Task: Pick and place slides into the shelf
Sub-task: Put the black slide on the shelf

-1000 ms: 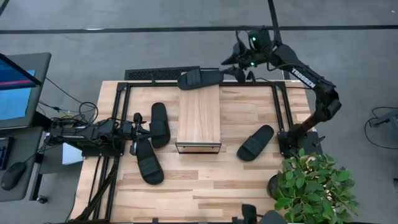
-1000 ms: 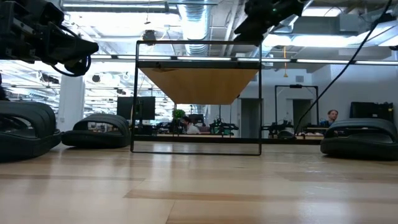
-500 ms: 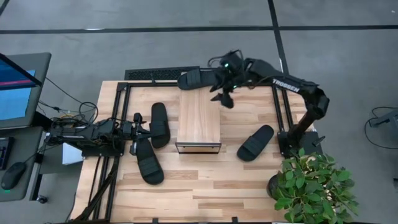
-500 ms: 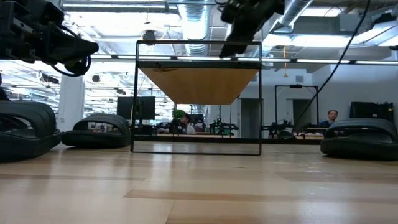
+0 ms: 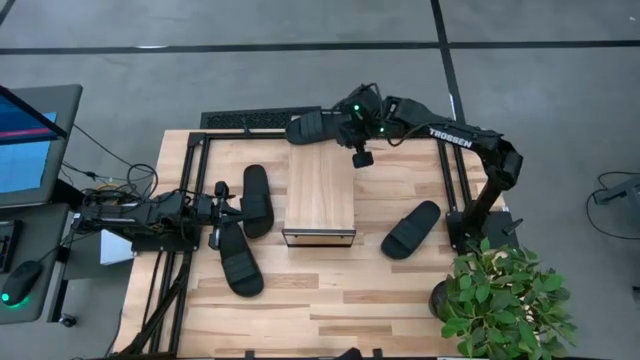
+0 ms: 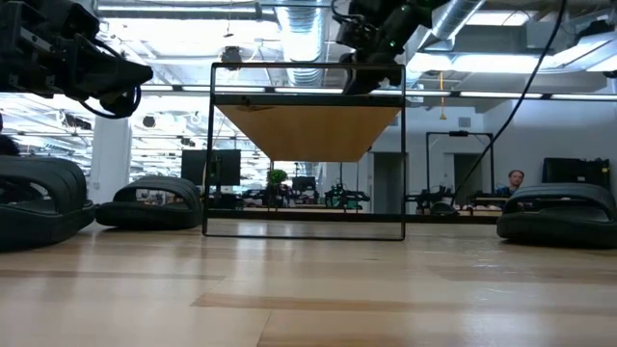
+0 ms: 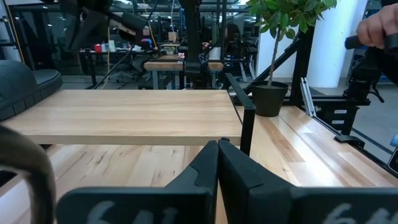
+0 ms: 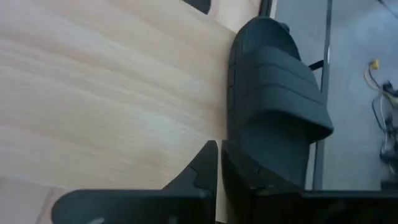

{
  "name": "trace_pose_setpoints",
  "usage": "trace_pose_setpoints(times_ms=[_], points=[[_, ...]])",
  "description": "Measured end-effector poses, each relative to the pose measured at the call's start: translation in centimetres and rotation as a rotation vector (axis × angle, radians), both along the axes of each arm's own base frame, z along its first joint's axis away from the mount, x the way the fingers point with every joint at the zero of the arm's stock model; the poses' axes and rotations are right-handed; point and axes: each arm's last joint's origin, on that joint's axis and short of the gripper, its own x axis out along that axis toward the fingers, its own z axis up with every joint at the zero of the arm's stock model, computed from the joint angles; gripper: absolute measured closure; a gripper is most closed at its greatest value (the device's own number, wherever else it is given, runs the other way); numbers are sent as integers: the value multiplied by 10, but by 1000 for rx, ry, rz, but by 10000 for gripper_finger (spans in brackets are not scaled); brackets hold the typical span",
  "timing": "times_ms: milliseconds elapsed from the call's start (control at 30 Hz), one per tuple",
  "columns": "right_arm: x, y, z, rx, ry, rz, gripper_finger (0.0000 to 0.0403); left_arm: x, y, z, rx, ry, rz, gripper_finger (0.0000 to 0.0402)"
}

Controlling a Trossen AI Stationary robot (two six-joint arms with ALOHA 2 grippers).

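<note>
The light-wood shelf [image 5: 320,190] stands mid-table. One black slide [image 5: 318,127] lies across its far end, strap up, also seen in the right wrist view [image 8: 273,106]. Two slides [image 5: 257,198] [image 5: 240,262] lie left of the shelf, and another slide [image 5: 411,229] lies to its right. My right gripper [image 5: 360,156] hovers shut over the shelf's far right corner, beside the far slide, and close above the shelf top in the low view [image 6: 371,67]. My left gripper [image 7: 217,149] rests shut at the table's left, pointing level at the shelf.
A dark metal frame [image 5: 450,170] runs around the table top. A potted plant [image 5: 505,300] stands at the near right corner. A monitor [image 5: 30,140] and cables sit off the left edge. Bare wood lies near the front edge [image 5: 330,310].
My right gripper has swung from beyond the table's far edge toward the left and near side, dropping over the shelf's far right corner. It has rolled about its pointing line, and its fingers, spread before, have shut. No slide has moved.
</note>
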Motion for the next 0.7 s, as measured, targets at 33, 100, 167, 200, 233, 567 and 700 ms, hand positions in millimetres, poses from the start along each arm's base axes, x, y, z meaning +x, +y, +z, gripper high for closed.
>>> trace_pose_setpoints(times_ms=[33, 100, 167, 200, 233, 567, 700], points=[[-1, -3, -1, 8, -3, 14, 397, 0, 0, 0, 4, 0, 0, 401], [-1, -9, -5, 28, -4, 30, 400, 0, 0, 0, 7, 0, 0, 401], [-3, -13, -7, 63, -13, 14, 399, 0, 0, 0, 2, 0, 0, 401], [-3, -15, -8, 83, -23, 2, 400, 0, 0, 0, 0, 0, 0, 401], [0, -17, -9, 91, -34, -4, 401, 0, 0, 0, -3, 0, 0, 401], [31, -17, -43, 180, -49, 12, 402, 0, 0, 0, 2, 0, -1, 401], [37, -11, -47, 178, -43, 36, 402, 0, 0, 0, 6, 0, 0, 401]])
